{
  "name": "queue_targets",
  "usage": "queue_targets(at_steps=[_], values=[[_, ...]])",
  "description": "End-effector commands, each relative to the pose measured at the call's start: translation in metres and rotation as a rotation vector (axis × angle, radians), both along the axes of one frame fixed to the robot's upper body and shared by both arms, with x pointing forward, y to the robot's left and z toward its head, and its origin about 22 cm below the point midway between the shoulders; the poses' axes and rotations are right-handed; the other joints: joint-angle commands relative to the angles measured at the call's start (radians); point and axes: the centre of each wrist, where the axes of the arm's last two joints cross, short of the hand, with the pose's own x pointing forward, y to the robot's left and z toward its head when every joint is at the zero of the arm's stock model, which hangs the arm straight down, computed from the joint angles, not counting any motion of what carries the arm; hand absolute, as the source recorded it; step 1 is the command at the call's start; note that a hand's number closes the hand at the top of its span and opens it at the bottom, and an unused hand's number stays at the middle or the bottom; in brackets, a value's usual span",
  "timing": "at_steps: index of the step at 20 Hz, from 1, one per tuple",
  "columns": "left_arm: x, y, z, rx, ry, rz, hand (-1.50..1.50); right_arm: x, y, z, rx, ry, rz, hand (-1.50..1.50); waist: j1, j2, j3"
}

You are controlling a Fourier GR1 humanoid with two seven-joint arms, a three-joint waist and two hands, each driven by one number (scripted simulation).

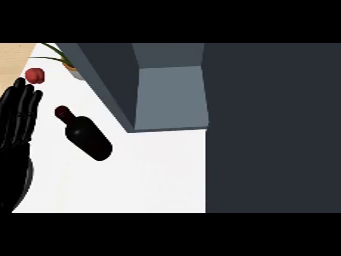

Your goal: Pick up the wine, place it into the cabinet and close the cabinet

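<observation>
While the wine bottle [86, 134] lies on its side on the white worktop [158, 175], nothing holds it yet, so the job looks like it is only at the picking-up step. The left hand [9, 135] rests at the 9 o'clock edge, fingers straight and released, holding nothing. The right hand does not show. The bottle lies just beside that hand, toward 3 o'clock from it, not touching. Its red-capped neck points to 11 o'clock and its fat end to 5 o'clock. To do this step well, I think a hand should wrap round the fat middle, not the thin neck. The open cabinet [171, 95] sits at 1 o'clock from the bottle. A small red thing [35, 75] sits near the fingertips.
</observation>
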Motion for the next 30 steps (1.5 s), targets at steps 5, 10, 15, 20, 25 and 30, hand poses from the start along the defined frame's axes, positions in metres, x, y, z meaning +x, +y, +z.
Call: queue_targets(at_steps=[5,10,15,20,25,30], values=[[0.030,0.003,0.016,0.012,-0.056,-0.469,-1.50,-0.023,-0.004,0.000,-0.037,0.016,0.013,-1.50,0.007,-0.002,-0.019],[0.032,-0.011,-0.014,-0.238,0.201,-0.717,-1.50,-0.040,0.018,-0.010,0.050,0.114,0.281,-1.50,0.010,-0.004,-0.017],[0.021,-0.006,0.024,-0.263,0.248,-0.781,-1.50,-0.081,0.017,0.033,0.024,0.126,0.294,-1.50,0.031,-0.009,-0.017],[0.007,0.010,0.049,-0.249,0.243,-0.795,-1.50,-0.067,0.019,0.048,0.051,0.125,0.265,-1.50,0.046,-0.005,-0.017],[0.000,-0.012,0.059,-0.256,0.245,-0.796,-1.50,-0.059,0.028,0.055,0.026,0.131,0.267,-1.50,0.045,-0.004,-0.017],[-0.030,-0.027,0.090,-0.275,0.219,-0.798,-1.50,-0.073,0.018,0.067,0.048,0.125,0.268,-1.50,0.042,-0.006,-0.016]])
